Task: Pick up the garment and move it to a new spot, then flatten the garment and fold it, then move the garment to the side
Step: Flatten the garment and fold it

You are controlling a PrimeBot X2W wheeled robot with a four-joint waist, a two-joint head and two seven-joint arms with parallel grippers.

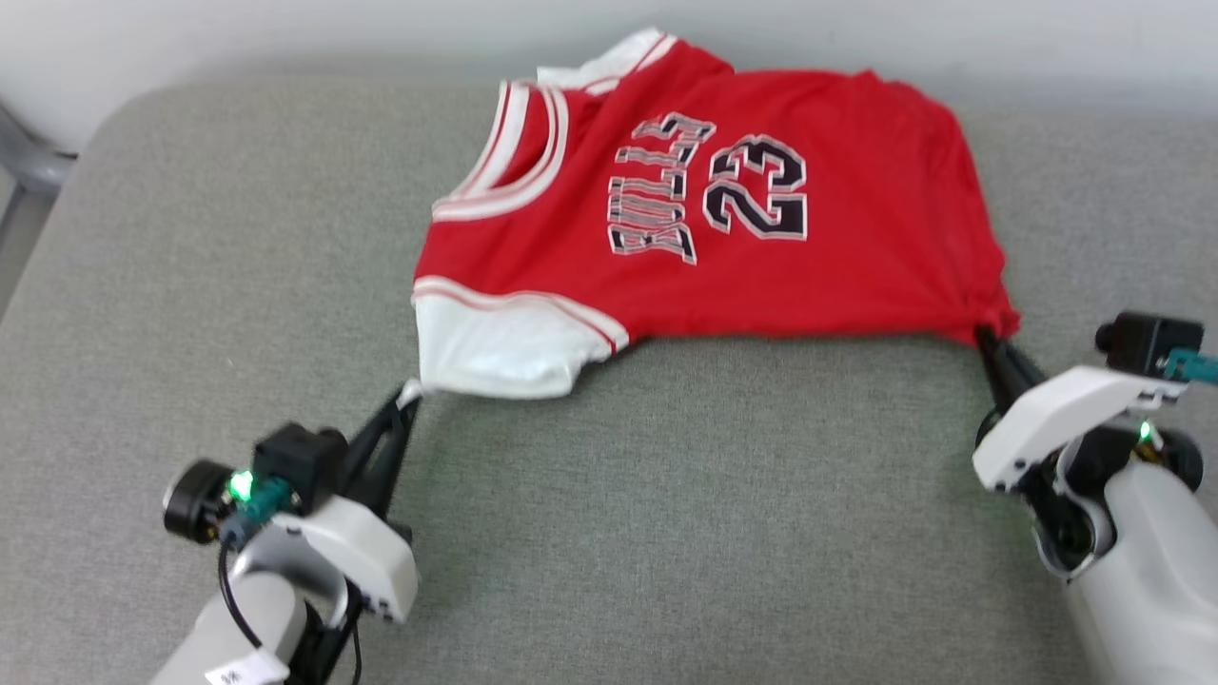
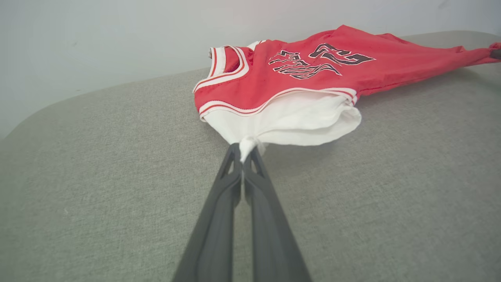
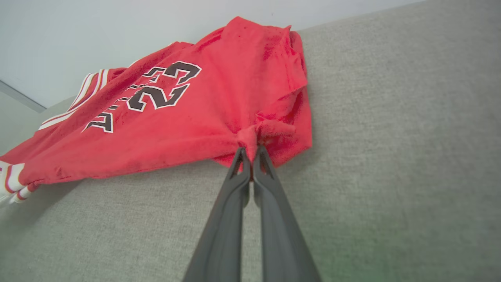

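The garment is spread sideways across the far half of the grey padded bench, close to the pale wall. Its striped collar faces the robot's left and its hem faces the right, with the "BULLS" and "23" print facing up.

The left arm reaches in from the lower left. Its pale forearm slants upward, and the long dark fingers angle forward and to the right. The left tool has its fingers pressed together, pinching a small bunch of the near white sleeve's edge. This is clear in the left wrist view, where the tips of the left tool grip a tuft of white cloth from the garment.

The right arm comes in from the lower right, its white wrist housing tilted and its fingers pointing forward and to the left. The right tool is likewise clamped, on the near red hem corner. In the right wrist view the right tool shows red fabric of the garment puckered between its tips.

The near edge runs taut from one tool to the other, with shadow under it
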